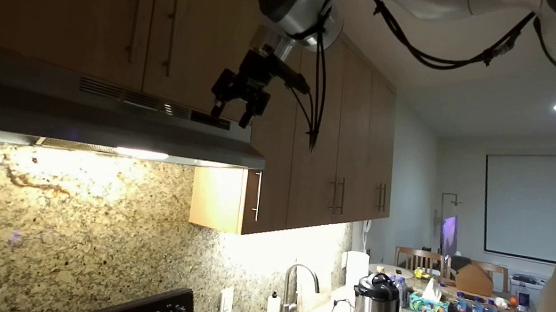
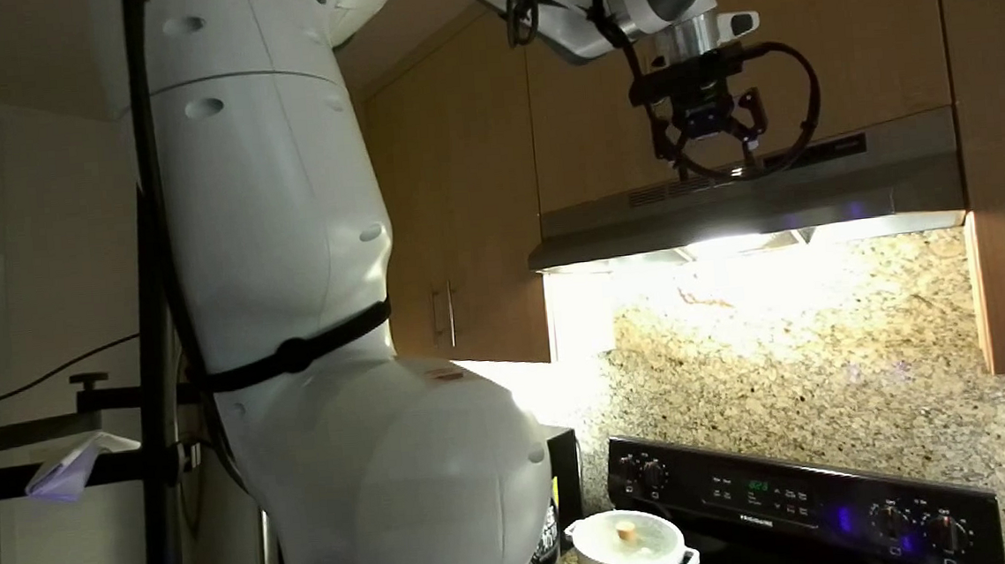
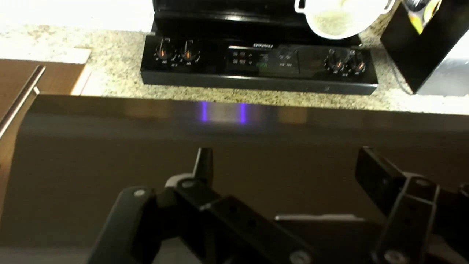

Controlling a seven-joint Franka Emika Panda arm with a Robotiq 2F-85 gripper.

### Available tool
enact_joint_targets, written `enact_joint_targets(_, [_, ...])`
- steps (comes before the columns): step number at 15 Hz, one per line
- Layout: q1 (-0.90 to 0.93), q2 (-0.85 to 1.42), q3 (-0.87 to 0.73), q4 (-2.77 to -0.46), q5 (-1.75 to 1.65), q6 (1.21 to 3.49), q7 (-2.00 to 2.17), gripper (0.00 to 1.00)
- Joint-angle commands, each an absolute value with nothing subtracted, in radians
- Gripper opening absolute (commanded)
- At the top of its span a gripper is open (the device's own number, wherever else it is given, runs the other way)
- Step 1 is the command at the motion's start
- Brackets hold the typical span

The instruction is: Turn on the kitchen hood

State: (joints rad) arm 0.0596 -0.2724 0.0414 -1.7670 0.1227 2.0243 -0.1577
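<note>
The kitchen hood (image 1: 100,119) is a wide dark metal range hood under the wooden cabinets, and it also shows in an exterior view (image 2: 754,209). Its underside light (image 1: 141,153) glows. Vent slots and a dark strip (image 2: 821,152) run along its upper front face. My gripper (image 1: 231,114) is open and empty, pointing down in front of the upper part of the hood; it also shows in an exterior view (image 2: 714,165). In the wrist view the fingers of the gripper (image 3: 285,149) stand wide apart over the hood's dark sloping front (image 3: 110,165). Contact with the hood cannot be made out.
Wooden cabinets (image 1: 205,17) with bar handles stand directly behind and beside the gripper. Below are a black stove panel (image 3: 256,62) and a white pot (image 2: 632,552). A cabinet handle (image 3: 22,97) sticks out beside the hood. Loose cables (image 1: 318,86) hang from the arm.
</note>
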Motion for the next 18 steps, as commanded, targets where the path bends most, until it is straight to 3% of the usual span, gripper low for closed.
enact_joint_targets(1, [0.082, -0.300, 0.074, -1.828, 0.107, 1.898, -0.095, 1.00])
enact_joint_targets(8, [0.077, -0.336, 0.087, -1.921, 0.128, 1.697, 0.050, 1.00])
enact_joint_targets(18, [0.041, -0.424, 0.072, -2.134, 0.110, 1.704, 0.162, 1.00])
